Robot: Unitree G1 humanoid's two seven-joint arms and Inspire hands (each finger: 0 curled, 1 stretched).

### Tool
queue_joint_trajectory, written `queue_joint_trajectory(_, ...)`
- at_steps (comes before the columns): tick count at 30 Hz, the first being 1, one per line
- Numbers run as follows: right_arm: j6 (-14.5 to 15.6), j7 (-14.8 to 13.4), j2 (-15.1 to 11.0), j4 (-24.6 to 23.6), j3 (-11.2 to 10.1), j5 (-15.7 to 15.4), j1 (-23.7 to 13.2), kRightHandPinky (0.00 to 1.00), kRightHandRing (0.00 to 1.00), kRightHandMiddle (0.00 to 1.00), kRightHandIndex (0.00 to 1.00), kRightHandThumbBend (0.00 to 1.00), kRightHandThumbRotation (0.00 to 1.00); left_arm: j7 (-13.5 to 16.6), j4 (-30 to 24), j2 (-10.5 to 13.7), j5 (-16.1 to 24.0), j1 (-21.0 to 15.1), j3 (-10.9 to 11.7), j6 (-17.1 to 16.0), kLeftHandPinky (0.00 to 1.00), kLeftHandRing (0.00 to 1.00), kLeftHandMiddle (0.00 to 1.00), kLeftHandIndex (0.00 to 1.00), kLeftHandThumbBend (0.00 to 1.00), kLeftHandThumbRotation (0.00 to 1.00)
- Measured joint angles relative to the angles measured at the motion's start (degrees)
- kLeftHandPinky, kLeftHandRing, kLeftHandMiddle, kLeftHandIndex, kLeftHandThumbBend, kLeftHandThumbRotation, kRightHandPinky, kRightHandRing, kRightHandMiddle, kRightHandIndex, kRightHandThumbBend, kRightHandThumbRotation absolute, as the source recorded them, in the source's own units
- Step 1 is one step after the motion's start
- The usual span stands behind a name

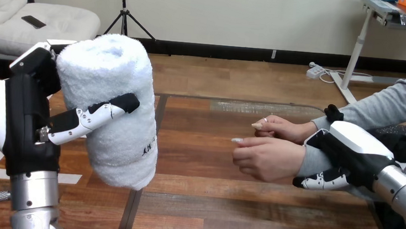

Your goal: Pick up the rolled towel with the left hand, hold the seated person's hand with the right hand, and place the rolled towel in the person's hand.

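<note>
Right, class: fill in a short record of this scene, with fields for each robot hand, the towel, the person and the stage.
left hand: raised, fingers curled round the rolled towel
rolled towel: white, roughly upright, off the table
right hand: fingers curled under the person's wrist
person's nearer hand: over the table, apart from the towel
stage: towel not yet handed over

Pale wall (226,11) w/ dark baseboard (250,53), wood floor (237,79), white sofa (59,24) far left, tripod (124,13), desk (384,11) top rt.
</note>
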Motion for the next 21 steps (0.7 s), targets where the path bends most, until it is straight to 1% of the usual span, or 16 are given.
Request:
queue_joint_trajectory(9,-0.7,0.0,-0.1,0.0,-0.1,1.2,0.0,0.18,0.22,0.28,0.28,0.48,0.27,0.1,0.1,-0.1,0.2,0.0,0.0,-0.1,0.30,0.35,0.41,0.43,0.68,0.00)
queue_joint_trajectory(21,-1.5,0.4,-0.1,0.0,-0.2,2.0,0.0,0.18,0.22,0.27,0.28,0.48,0.28,0.1,1.4,-0.4,0.2,0.0,-0.1,-1.2,0.29,0.34,0.39,0.42,0.70,0.00)
